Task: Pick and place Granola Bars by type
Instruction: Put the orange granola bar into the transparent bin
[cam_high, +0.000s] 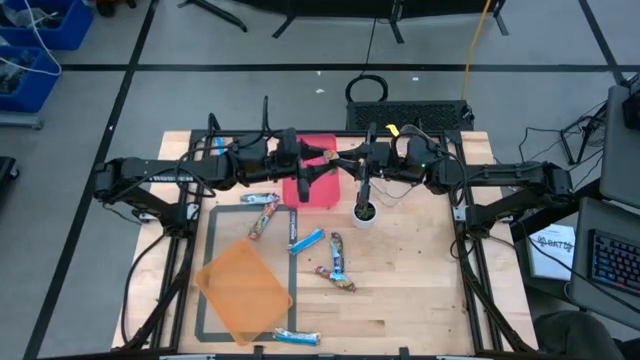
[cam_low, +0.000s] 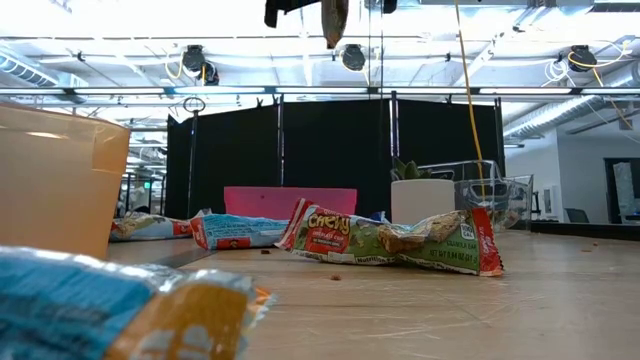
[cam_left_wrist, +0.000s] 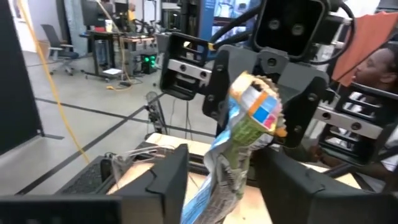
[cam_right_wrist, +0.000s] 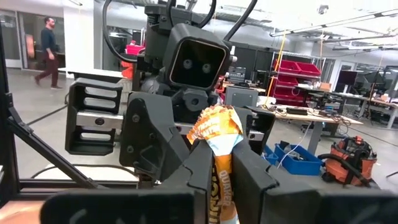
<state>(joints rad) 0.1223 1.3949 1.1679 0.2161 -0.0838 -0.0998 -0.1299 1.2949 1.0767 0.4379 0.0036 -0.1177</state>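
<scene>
Left gripper (cam_high: 300, 160) and right gripper (cam_high: 345, 160) met above the pink tray (cam_high: 318, 190), the left letting go of one bar (cam_left_wrist: 245, 134) as the right closed on it. We judged it light, soft and slippery, best pinched mid-body rather than at the crimped seal. Other bars (cam_high: 336, 255) lay on the table (cam_high: 420, 270), right of the orange bin (cam_high: 242, 290).
</scene>
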